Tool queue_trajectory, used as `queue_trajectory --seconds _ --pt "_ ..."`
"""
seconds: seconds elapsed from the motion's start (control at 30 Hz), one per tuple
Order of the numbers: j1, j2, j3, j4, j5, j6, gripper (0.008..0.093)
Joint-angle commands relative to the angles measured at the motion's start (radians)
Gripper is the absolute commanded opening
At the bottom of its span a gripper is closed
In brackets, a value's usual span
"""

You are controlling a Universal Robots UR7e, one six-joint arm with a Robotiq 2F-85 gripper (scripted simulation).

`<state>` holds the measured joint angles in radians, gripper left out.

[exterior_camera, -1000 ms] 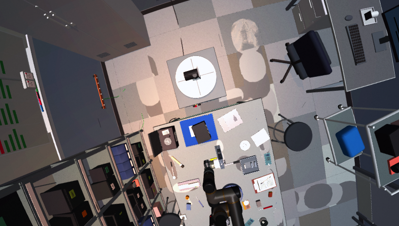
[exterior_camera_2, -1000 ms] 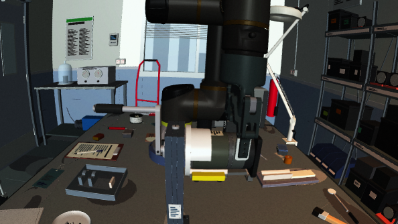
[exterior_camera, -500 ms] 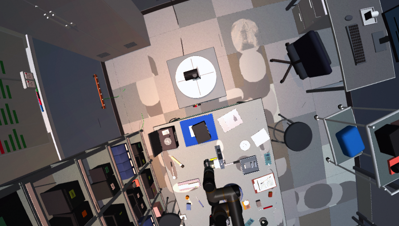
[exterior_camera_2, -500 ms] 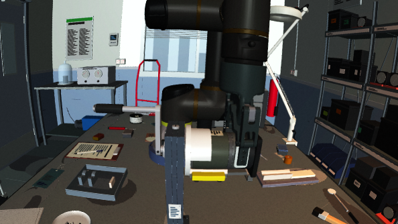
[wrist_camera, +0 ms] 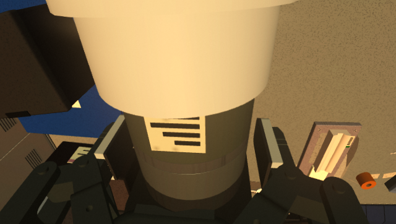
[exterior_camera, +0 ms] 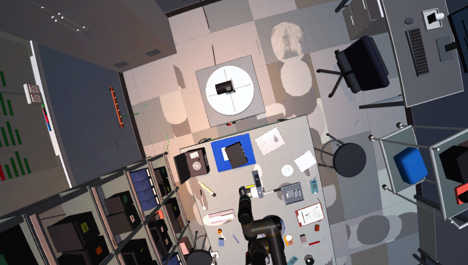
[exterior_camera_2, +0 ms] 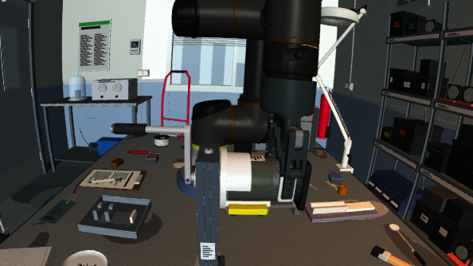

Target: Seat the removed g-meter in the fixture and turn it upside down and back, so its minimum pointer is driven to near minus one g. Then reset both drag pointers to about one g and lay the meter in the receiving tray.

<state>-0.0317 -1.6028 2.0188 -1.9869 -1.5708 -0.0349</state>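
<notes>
The g-meter, an olive cylinder, lies on its side in the white cup against the upright blue plate of the fixture, over a yellow block. A crank handle sticks out from the fixture to the left. My gripper is open, with its fingers on either side of the meter's olive rear end. It holds nothing. A paper label faces the wrist camera. The grey receiving tray sits on the bench left of the fixture. The dial face is hidden.
Behind the fixture stand a red hand truck and a desk lamp. A clipboard lies beyond the tray. A wooden holder and an orange spool lie to the right. Shelving lines the right wall.
</notes>
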Motion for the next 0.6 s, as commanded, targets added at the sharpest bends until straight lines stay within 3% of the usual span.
queue_trajectory --seconds 0.0,0.3,0.57 --pt "0.0 0.0 -0.001 0.0 0.0 0.0 0.088" --pt "0.0 0.0 0.0 -0.001 0.0 0.0 0.088" --pt "0.0 0.0 0.0 -0.001 0.0 0.0 0.072"
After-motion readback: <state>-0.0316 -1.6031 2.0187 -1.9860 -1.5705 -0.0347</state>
